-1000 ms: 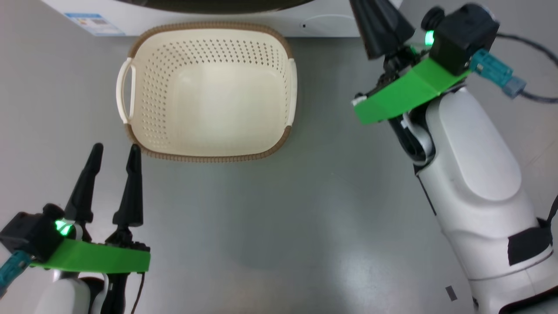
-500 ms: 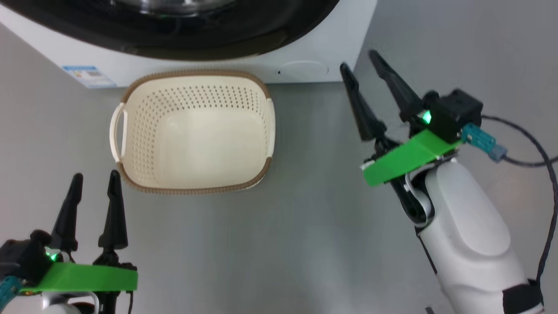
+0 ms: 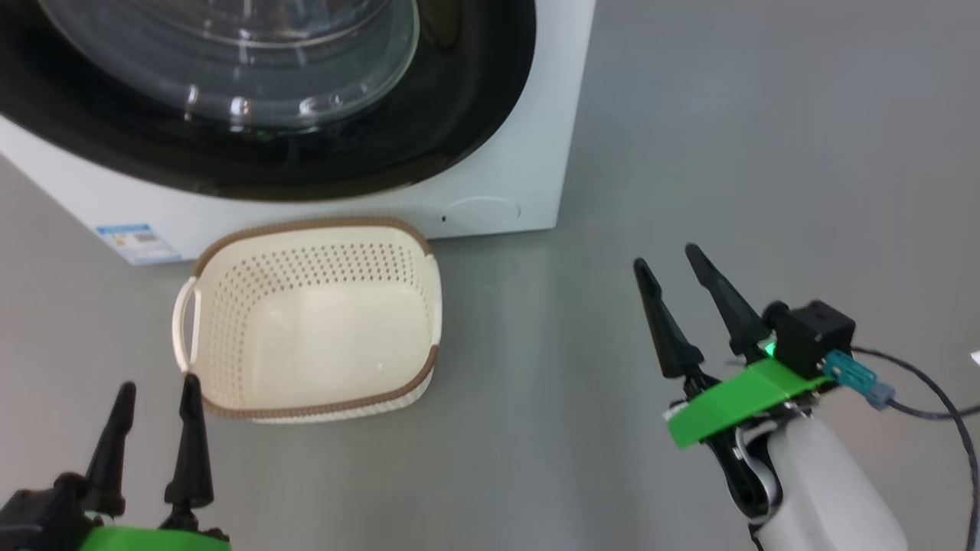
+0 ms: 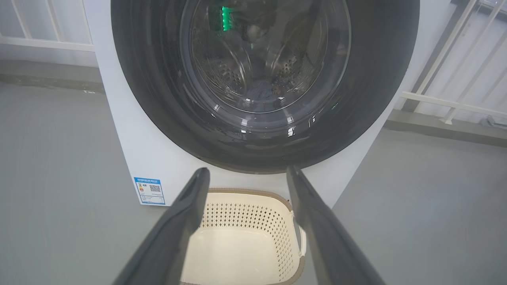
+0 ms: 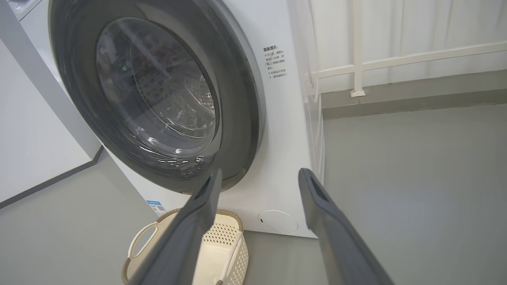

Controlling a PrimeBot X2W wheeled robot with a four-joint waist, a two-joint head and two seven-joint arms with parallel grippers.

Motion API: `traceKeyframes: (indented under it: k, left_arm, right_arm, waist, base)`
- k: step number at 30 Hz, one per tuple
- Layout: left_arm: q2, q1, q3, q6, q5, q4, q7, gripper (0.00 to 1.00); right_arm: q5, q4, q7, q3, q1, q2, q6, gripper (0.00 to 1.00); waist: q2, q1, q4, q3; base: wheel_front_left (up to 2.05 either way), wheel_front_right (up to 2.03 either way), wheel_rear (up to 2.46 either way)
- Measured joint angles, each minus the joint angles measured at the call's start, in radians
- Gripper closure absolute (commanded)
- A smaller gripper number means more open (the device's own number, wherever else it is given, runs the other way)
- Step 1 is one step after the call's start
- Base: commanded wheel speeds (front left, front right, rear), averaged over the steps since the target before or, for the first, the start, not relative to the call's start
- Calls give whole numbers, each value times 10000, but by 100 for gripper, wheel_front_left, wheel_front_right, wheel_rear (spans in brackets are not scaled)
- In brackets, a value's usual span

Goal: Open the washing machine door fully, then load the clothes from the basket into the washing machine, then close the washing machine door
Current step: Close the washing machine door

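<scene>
Since the round black-rimmed glass washing machine door (image 3: 230, 69) looks shut flush on the white front-loading washing machine (image 3: 498, 191), far left, and the cream perforated plastic basket (image 3: 306, 224) just before it sits empty, I'd say we're wrapping up: just back away. Both the left gripper (image 3: 156, 383) and the right gripper (image 3: 665, 256) hover near, fingers apart, empty. Mind the dark cable (image 3: 903, 410) trailing right.

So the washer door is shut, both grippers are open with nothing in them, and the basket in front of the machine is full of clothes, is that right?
Not quite: the basket is empty, as the head view shows. The rest holds: the door is shut, and the left gripper and right gripper are open with nothing in them.
</scene>
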Motion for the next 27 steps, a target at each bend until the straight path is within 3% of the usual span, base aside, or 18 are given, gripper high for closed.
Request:
traceKeyframes:
  k: [13,27]
  left_arm:
    - [-163,1112,903,0,290,364,2,0]
    - [-405,1918,1074,0,608,479,2,0]
  right_arm:
    - [-213,-485,2,-359,1872,52,-2,0]
    - [-729,-959,2,-790,3057,96,0,0]
  waist:
    - [0,0,-879,-1227]
    - [0,1,-1408,-2206]
  base:
    - [0,0,0]
    - [0,0,0]
